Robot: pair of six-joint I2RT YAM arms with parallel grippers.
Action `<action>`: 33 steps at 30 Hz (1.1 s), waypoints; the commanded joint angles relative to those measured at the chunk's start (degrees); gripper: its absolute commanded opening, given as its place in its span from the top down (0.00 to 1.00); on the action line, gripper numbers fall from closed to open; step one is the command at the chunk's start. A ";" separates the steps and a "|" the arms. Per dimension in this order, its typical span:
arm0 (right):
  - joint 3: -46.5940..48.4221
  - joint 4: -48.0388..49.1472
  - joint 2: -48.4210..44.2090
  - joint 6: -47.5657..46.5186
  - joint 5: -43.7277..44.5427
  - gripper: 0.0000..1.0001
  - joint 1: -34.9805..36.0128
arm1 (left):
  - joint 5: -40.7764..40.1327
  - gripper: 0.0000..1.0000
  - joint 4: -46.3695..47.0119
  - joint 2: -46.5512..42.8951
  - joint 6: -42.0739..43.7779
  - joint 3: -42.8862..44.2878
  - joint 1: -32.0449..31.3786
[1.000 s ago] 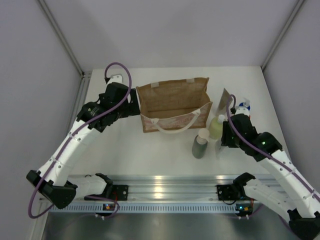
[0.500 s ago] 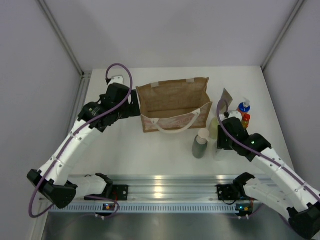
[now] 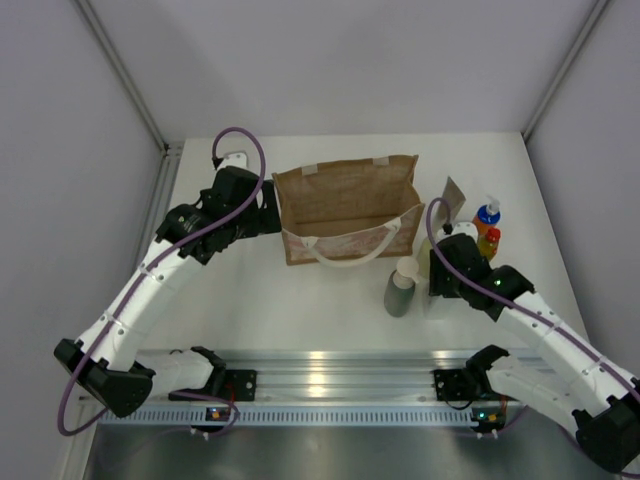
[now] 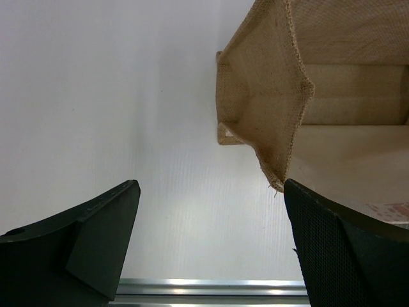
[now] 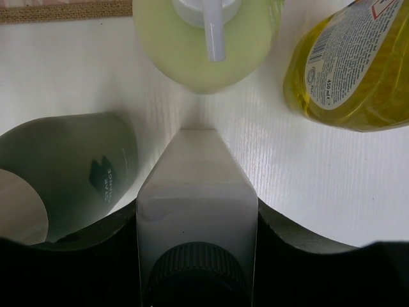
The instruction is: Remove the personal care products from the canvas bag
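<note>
1. White and square-sided, the dark-capped bottle [image 5: 195,192] sits nearest the arm bases. It is clamped between both fingers of the right pincer [image 5: 195,224]. Its foot looks to be on the desk [image 3: 300,300] or just over it; I cannot tell which.
2. Just beside it on the left stands the grey cylinder [image 3: 400,288], and just beyond is the pale-yellow pump bottle [image 5: 204,57]. Farther right are the amber red-capped bottle [image 3: 489,243] and the orange-blue bottle [image 3: 488,213]. The flat sachet [image 3: 451,193] lies beyond them, by the bag's right end.
3. Farthest back, the canvas bag [image 3: 345,205] stands upright with its mouth open. The left pincer [image 4: 211,192] hangs released at the bag's left end, the panel's edge just inside one finger and nothing gripped.
4. My reading is that this is the set-down of the sixth product, so unloading is nearly done. The next move calls for letting go and rising straight up, since neighbours crowd close.
5. Only the right wrist view shows the grip on the white bottle; from overhead that contact is hidden. The left wrist view looks into the bag, where I see just bare lining in the part it reaches.
</note>
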 commanded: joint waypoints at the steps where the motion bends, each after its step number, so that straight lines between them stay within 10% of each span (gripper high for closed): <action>1: 1.44 5.39 -1.33 -0.03 0.03 0.47 0.88 | -0.76 0.01 -0.02 -0.67 0.09 0.55 0.15; 33: 35.10 -12.88 -3.09 -9.35 10.12 0.12 -0.08 | -15.35 0.01 -6.70 -5.59 2.46 8.11 0.24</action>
